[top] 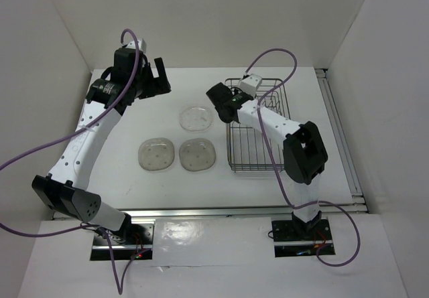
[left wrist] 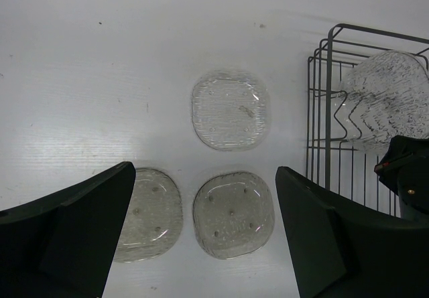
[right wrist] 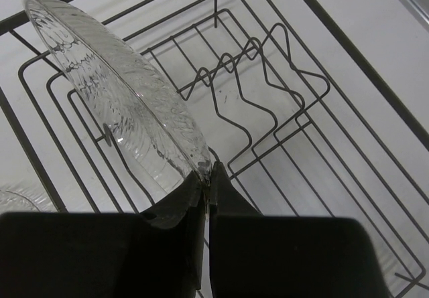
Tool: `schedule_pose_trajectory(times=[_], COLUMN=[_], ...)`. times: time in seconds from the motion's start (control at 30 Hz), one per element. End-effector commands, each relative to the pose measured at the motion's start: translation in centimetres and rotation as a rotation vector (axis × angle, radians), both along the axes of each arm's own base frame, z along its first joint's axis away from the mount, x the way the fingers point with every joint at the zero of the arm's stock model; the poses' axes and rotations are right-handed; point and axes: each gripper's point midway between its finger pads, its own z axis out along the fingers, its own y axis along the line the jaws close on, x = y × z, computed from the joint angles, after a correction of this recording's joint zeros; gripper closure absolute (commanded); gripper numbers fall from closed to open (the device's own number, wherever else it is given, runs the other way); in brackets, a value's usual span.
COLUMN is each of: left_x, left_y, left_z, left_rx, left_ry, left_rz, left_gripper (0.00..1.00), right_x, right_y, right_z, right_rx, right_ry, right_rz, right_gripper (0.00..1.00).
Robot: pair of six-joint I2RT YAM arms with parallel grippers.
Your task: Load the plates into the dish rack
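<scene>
White worktop (top: 221, 187), faint wood-grain look, few tiny specks. Plain white panels box it in: back wall (top: 221, 17), left wall (top: 33, 77), right wall (top: 395, 77). Aluminium rail (top: 340, 137) down right edge. Soft even light, glossy glare on near strip (top: 194, 234).

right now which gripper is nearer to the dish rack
Right. The right gripper is over the dish rack, shut on a clear plate by its rim above the wires. The left gripper hangs open over the table, to the rack's left, apart from it.
</scene>
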Motion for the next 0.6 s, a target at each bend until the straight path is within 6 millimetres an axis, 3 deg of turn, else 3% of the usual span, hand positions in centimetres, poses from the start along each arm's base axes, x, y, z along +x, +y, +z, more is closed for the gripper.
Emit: schedule_pose_trajectory(times=[0.0,0.13,0.2,0.4,0.57], left_x=[0.1,0.1,-0.1,-0.1,-0.1], left_y=[0.1,0.1,0.2,0.3,0.4], left_z=[2.3,2.3,2.6,2.6,2.6], left_rx=[-0.014,-0.006,-0.008,-0.004,0.004], left_ry=[-0.064,-0.065,-0.074,-0.075,-0.076], left_rz=[-0.01,-0.015,-0.015,-0.007,-0.011], left_gripper=[0.0,0.0,0.0,0.0,0.0], right_x=[-0.2,-0.3,-0.2,0.1,0.6], right_y=[0.0,0.3,0.3,0.8,1.1], right_z=[0.6,0.2,-0.2,-0.9,-1.0], right_rx=[-0.018,0.003,-0.003,0.002,0.014], right_ry=[-0.03,-0.026,-0.019,-0.007,0.004], right_rz=[-0.036,-0.033,-0.033,-0.01,0.013], right_gripper=[0.93,0.91,0.8,0.63,0.6])
